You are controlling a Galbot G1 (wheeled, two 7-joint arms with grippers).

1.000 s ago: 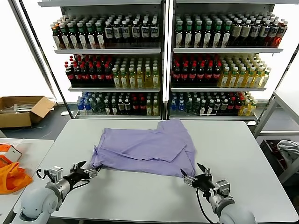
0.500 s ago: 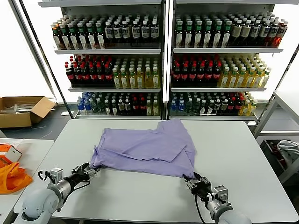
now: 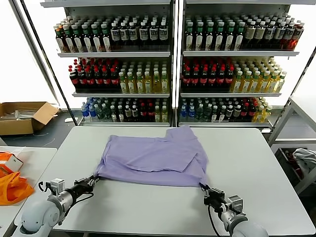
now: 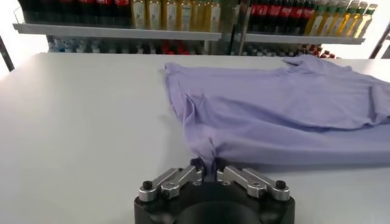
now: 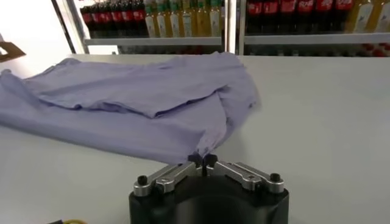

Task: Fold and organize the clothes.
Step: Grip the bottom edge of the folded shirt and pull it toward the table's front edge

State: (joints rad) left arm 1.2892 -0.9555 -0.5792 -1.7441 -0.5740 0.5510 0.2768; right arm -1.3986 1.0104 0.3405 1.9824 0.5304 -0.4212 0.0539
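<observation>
A lavender T-shirt (image 3: 153, 158) lies partly folded on the grey table (image 3: 148, 207), plain side up. My left gripper (image 3: 91, 180) is shut on the shirt's near left corner, low over the table; in the left wrist view the gripper (image 4: 208, 166) pinches a bunched tip of the shirt (image 4: 280, 115). My right gripper (image 3: 204, 189) is shut on the near right corner; in the right wrist view the gripper (image 5: 202, 161) clamps the tip of the shirt (image 5: 140, 97). The near hem is stretched straight between the two grippers.
Shelves of bottles (image 3: 168, 64) stand behind the table. A side table at the left carries an orange bag (image 3: 11, 186). A cardboard box (image 3: 22, 116) lies on the floor at the far left. A grey cloth (image 3: 305, 159) sits at the right.
Both grippers have closed on the shirt's near corners and moved down a little. The near hem is pulled straighter and the fabric lies flatter.
</observation>
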